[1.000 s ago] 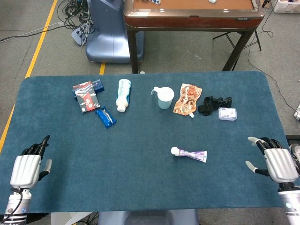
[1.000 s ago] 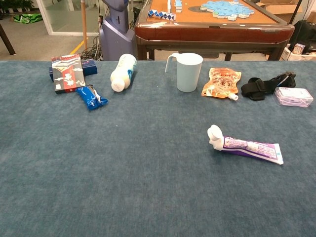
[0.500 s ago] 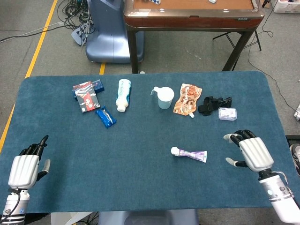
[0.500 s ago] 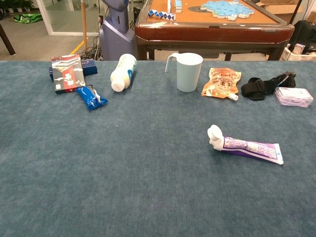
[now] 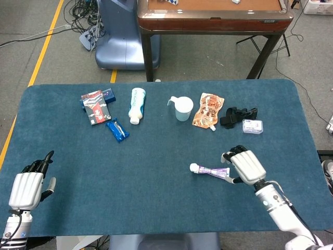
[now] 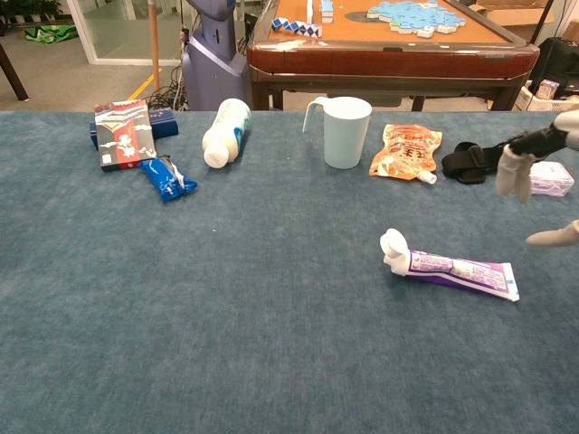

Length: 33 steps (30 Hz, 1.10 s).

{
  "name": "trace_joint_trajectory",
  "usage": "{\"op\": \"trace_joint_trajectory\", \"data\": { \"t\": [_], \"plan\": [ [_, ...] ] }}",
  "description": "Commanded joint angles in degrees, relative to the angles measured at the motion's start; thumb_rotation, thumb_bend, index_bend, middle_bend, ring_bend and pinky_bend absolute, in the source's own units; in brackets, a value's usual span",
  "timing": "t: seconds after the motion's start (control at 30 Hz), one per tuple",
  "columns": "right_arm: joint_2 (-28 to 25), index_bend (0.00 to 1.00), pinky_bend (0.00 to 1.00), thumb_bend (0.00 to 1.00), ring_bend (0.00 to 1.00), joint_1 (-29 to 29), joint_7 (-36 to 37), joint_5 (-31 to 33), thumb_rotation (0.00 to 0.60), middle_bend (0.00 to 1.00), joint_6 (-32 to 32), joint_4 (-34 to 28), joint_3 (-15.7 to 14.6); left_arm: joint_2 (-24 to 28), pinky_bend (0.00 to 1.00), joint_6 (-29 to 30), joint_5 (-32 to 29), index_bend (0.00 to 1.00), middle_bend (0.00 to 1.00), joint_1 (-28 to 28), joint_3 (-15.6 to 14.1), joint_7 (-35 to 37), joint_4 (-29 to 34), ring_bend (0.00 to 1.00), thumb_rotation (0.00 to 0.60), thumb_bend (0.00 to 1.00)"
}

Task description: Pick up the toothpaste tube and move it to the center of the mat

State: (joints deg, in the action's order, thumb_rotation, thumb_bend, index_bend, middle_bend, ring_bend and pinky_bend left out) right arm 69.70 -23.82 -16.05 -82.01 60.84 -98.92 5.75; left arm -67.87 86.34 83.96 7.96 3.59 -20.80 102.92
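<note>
- Looking at the blue mat (image 5: 156, 198), where is the toothpaste tube (image 5: 210, 170)?
- It lies flat, over toward the right edge and a bit nearer the front edge than the back. Its white cap points left.
- Is a hand on it?
- The right hand (image 5: 244, 166) is just beside the flat end of the tube, with its fingers (image 6: 516, 172) spread apart and nothing in them. From above I cannot tell if it touches the tube. From the chest view the fingertips sit up above the tube, not on it.
- And the other hand?
- The left hand (image 5: 29, 187) is at the front left corner, fingers apart too, holding nothing.
- What else is on the mat?
- Along the back edge there is a row of things. A red and blue box (image 5: 95, 105) is near the back left corner, with a blue wrapper (image 5: 117, 130) just in front of it. Then a white bottle (image 5: 137, 104) lying down, a white cup (image 5: 182, 108) standing up, an orange pouch (image 5: 208, 110), a black strap (image 5: 237, 115) and a small clear case (image 5: 252, 126) touching the strap
</note>
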Motion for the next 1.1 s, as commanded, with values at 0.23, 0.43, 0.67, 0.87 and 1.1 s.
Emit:
{"op": "trace_joint_trajectory", "data": {
  "t": [0.23, 0.43, 0.67, 0.87, 1.1],
  "plan": [
    [8.0, 0.45, 0.23, 0.14, 0.31, -5.2, -5.9, 6.7, 0.600, 0.50, -5.9, 5.1, 1.0, 0.4, 0.33, 0.5, 1.0, 0.00, 0.27, -0.6, -0.6, 0.8, 0.1, 0.23, 0.600, 0.42],
    [10.9, 0.47, 0.23, 0.14, 0.32, -7.4, -8.1, 9.6, 0.600, 0.51, -7.8, 7.9, 1.1, 0.6, 0.33, 0.6, 1.2, 0.00, 0.27, -0.8, -0.6, 0.9, 0.2, 0.23, 0.600, 0.42],
    [13.6, 0.48, 0.23, 0.19, 0.34, -9.0, -11.0, 12.2, 0.600, 0.52, -8.5, 10.5, 0.6, 0.4, 0.33, 0.5, 0.7, 0.00, 0.27, -1.1, -0.6, 1.2, -0.3, 0.23, 0.600, 0.42],
    [14.9, 0.49, 0.23, 0.23, 0.34, -10.2, -12.0, 14.0, 0.600, 0.53, -9.6, 12.0, 0.2, 0.5, 0.33, 0.6, 0.9, 0.00, 0.27, -1.1, -0.5, 1.7, -0.6, 0.23, 0.600, 0.42],
    [16.1, 0.51, 0.23, 0.24, 0.35, -11.0, -12.3, 15.5, 0.600, 0.54, -10.0, 13.2, -0.4, 0.4, 0.33, 0.6, 0.9, 0.00, 0.27, -1.4, -0.6, 2.0, -0.9, 0.23, 0.600, 0.42]
  ]
}}
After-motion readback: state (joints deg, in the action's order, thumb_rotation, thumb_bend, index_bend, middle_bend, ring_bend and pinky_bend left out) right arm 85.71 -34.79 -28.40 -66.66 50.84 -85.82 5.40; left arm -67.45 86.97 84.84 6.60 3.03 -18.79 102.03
